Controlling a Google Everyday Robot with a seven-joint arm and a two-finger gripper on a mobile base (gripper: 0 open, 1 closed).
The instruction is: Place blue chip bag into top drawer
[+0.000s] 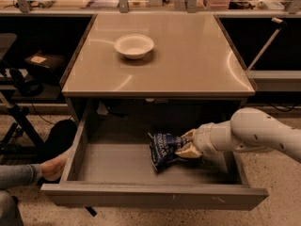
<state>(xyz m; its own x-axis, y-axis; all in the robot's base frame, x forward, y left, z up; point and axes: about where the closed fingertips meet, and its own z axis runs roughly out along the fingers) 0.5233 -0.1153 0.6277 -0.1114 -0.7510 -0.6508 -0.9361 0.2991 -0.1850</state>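
Note:
The top drawer is pulled open below the tabletop, its grey floor showing. The blue chip bag, crumpled navy foil with white lettering, is inside the drawer right of the middle, its lower end at or near the floor. My gripper reaches in from the right over the drawer's right side and is opening at the bag's right edge, with tan fingers above and below it. The white arm stretches off to the right.
A white bowl stands on the tan tabletop at the back left. A person's foot and leg are by the drawer's left front corner. Black stands and cables are at the left.

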